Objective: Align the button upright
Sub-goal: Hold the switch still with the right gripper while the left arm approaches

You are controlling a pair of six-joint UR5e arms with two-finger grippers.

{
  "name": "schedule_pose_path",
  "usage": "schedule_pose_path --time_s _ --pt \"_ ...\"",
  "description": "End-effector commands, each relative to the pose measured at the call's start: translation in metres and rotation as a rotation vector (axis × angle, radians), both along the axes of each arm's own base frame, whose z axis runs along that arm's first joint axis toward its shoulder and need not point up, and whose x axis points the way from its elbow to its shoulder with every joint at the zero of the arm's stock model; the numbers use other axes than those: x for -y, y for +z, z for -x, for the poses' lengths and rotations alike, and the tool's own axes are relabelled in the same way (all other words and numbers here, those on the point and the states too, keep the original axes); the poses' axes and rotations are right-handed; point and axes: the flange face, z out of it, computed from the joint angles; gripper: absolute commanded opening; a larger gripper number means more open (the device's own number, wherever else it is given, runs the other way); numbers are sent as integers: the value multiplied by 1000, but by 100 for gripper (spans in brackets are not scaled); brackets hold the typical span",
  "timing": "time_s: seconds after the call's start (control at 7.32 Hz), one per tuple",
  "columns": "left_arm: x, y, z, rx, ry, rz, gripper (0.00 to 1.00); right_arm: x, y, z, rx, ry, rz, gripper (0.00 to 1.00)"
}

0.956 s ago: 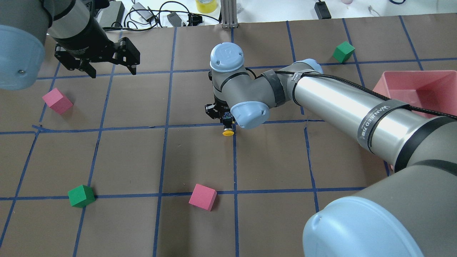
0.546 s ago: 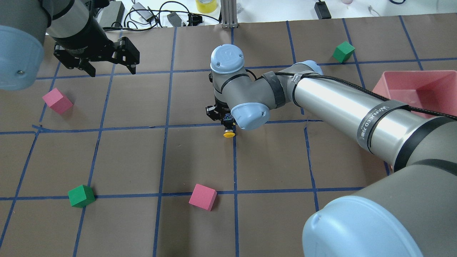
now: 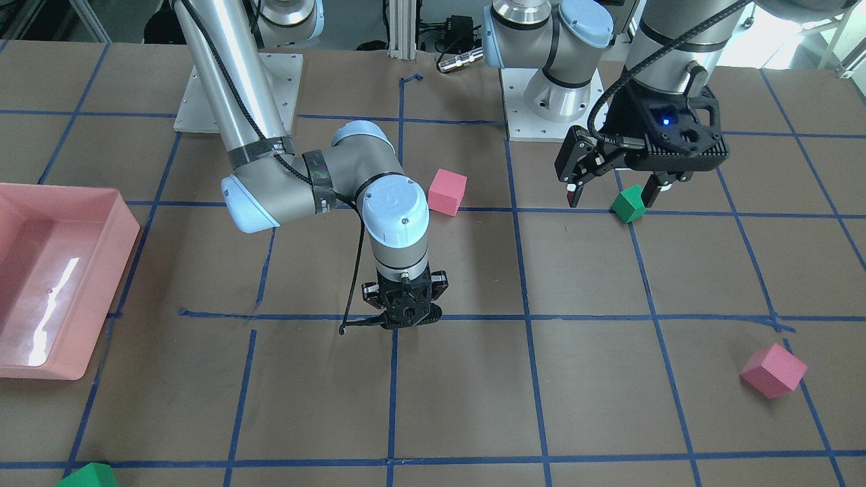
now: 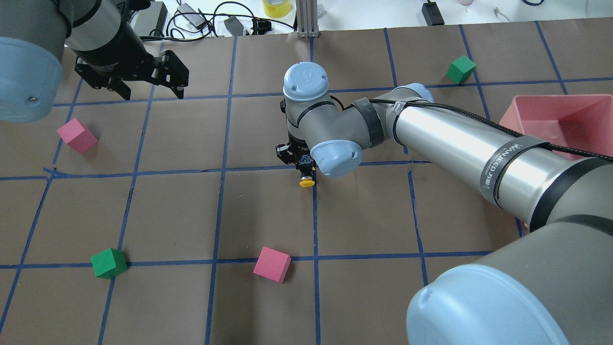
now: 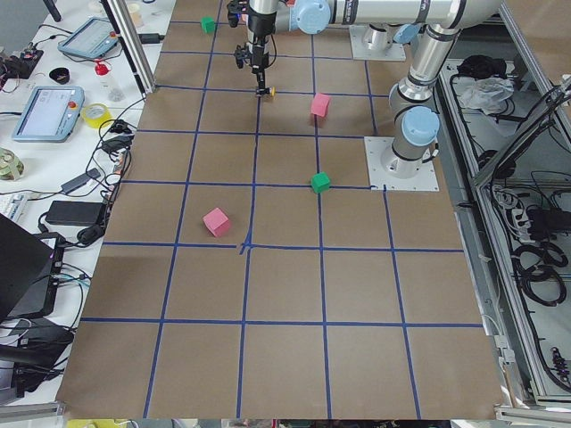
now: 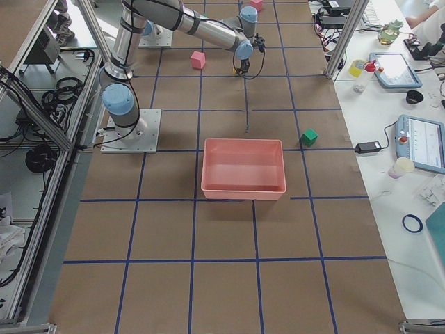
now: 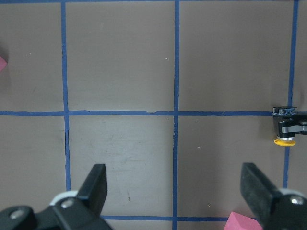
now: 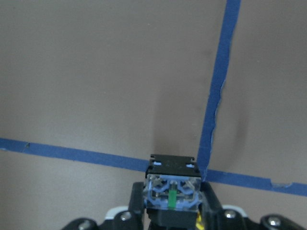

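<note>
Pinching the button (image 4: 307, 182) in the right end effector (image 4: 300, 163), dead centre of the overhead frame, right at a crossing of blue tape lines (image 4: 268, 168) on the surface (image 4: 268, 211). Yellow cap toward the lower edge, clear contact base facing the right wrist camera. Can't tell if touching down. Upper left, hovering with the left end effector (image 4: 152, 92), spread wide, gripping nothing.

table (image 4: 268, 215): brown cover, blue tape grid | side bench (image 6: 389, 209): white, cluttered | light: even
</note>
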Motion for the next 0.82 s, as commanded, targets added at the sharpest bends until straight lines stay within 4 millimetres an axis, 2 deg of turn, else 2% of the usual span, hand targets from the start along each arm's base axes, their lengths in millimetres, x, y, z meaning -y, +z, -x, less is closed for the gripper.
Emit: schedule_pose_path --time_s 0.0,0.14,0.41,0.55,0.68 --pt "-1 -4 0 -1 -4 -7 100 -1 0 0 1 0 3 52" --pt "-3 -3 0 2 -4 -5 100 -1 1 0 2 2 4 66" --pt "-1 -7 0 -3 3 -13 100 1 8 -1 8 5 19 82" --pt "-3 -4 3 -7 23 -6 100 5 39 2 13 40 74 95" --pt "-3 -2 7 -15 59 8 100 4 75 10 23 62 120 100"
